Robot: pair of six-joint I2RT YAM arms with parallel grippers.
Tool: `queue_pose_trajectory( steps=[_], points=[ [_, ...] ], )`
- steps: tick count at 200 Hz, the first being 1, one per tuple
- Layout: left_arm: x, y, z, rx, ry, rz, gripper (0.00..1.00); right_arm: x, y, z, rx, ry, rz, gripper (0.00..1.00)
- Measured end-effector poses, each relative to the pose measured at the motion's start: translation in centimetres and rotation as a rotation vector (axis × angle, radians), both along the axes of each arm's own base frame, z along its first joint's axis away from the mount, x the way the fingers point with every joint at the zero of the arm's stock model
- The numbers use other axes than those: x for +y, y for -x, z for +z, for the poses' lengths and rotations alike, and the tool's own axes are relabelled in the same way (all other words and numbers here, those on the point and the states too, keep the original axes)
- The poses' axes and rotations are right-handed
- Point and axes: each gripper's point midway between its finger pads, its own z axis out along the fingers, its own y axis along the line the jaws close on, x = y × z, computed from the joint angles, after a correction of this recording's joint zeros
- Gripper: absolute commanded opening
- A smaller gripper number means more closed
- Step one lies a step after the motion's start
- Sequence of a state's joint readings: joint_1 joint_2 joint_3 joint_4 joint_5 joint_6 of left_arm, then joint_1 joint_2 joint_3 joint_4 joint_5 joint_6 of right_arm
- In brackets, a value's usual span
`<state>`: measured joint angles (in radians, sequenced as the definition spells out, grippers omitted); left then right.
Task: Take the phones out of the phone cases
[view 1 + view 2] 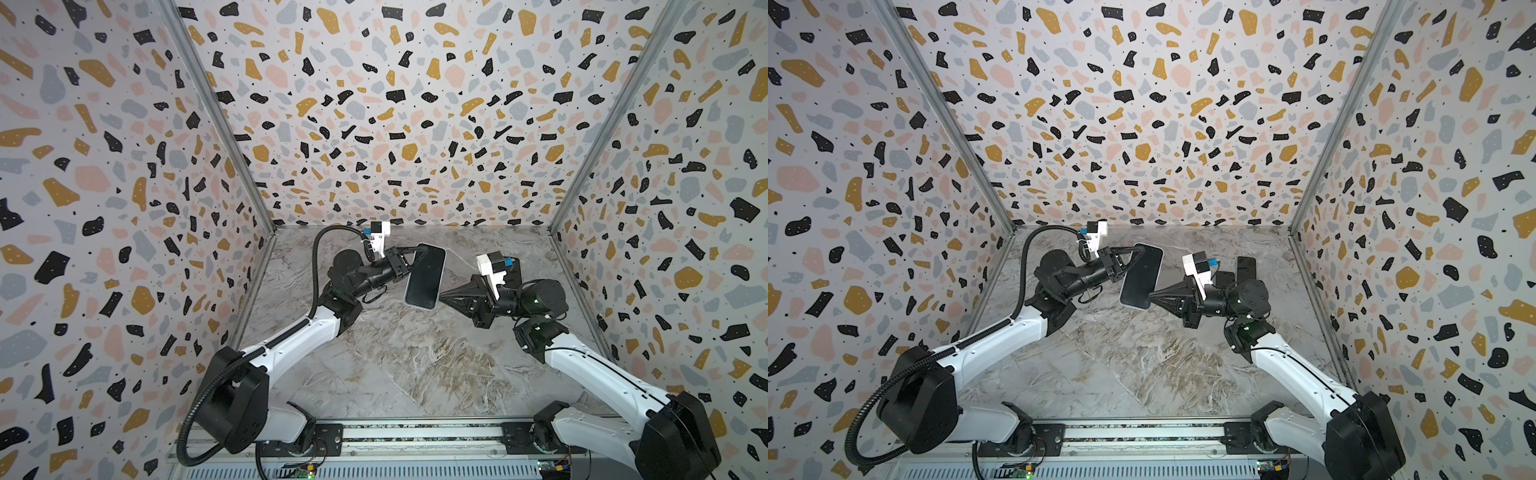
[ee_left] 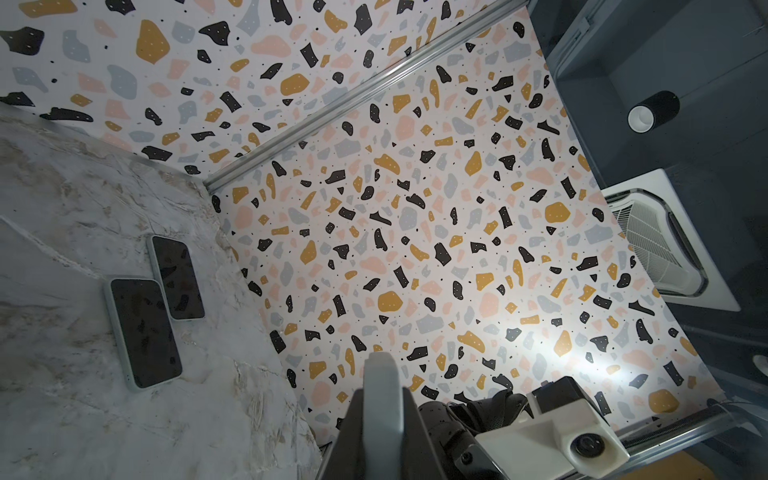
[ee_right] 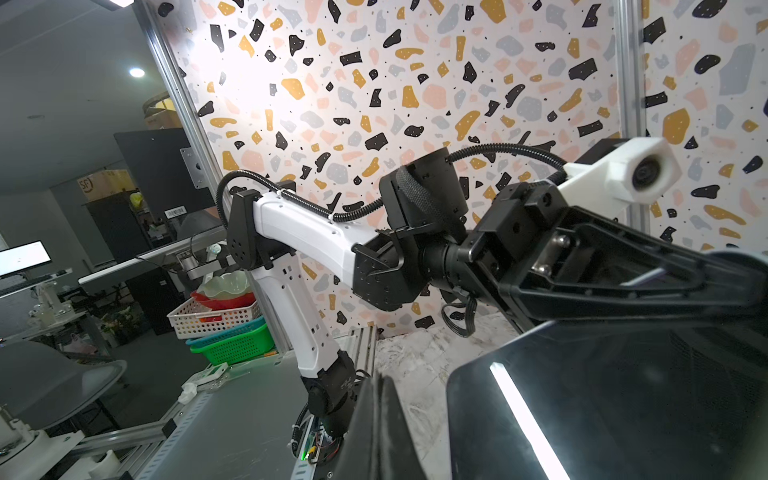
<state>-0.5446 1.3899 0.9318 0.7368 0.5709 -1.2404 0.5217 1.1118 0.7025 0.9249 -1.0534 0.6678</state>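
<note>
my left gripper (image 1: 423, 251) clamps the cased phone (image 1: 424, 277) by its upper end above the bench (image 1: 395, 357); my right gripper (image 1: 442, 297), clenched, noses its lower corner. a hard push could twist it free.

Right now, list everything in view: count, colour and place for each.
cased phone: one, black screen in a pale grey case, held off the table near the middle.
spare phones: two, black screens with pale rims, lying side by side at the table's far right.
table: one, grey-brown marble pattern, under both arms.
walls: three, terrazzo pattern, around the table.
arms: two, white and black, reaching in from the front rail.
left tool: one, black, shut on the cased phone's far end.
right tool: one, black, shut, tip at the cased phone's near edge.
</note>
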Motion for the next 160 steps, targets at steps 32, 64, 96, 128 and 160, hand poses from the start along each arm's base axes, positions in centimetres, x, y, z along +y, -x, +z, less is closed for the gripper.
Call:
queue_pose_trajectory(
  steps=[32,64,96,128,160],
  points=[
    [0.2,-0.1,0.4,-0.009,0.008,0.01,0.0,-0.5,-0.8,-0.9,0.065,0.015,-0.035,0.5],
    [0.6,0.1,1.4,-0.035,0.032,0.017,0.0,-1.6,-0.4,-2.7,0.168,0.009,-0.059,0.61],
    [0.8,0.4,2.5,-0.065,0.064,0.014,0.0,-1.3,1.0,-4.2,0.213,0.011,-0.021,0.61],
    [0.7,0.6,3.0,-0.078,0.081,0.007,0.0,-0.6,2.1,-4.2,0.186,0.015,0.02,0.6],
    [0.3,1.2,3.4,-0.09,0.092,-0.009,0.0,0.2,1.6,-4.6,0.18,0.042,0.044,0.59]
  ],
)
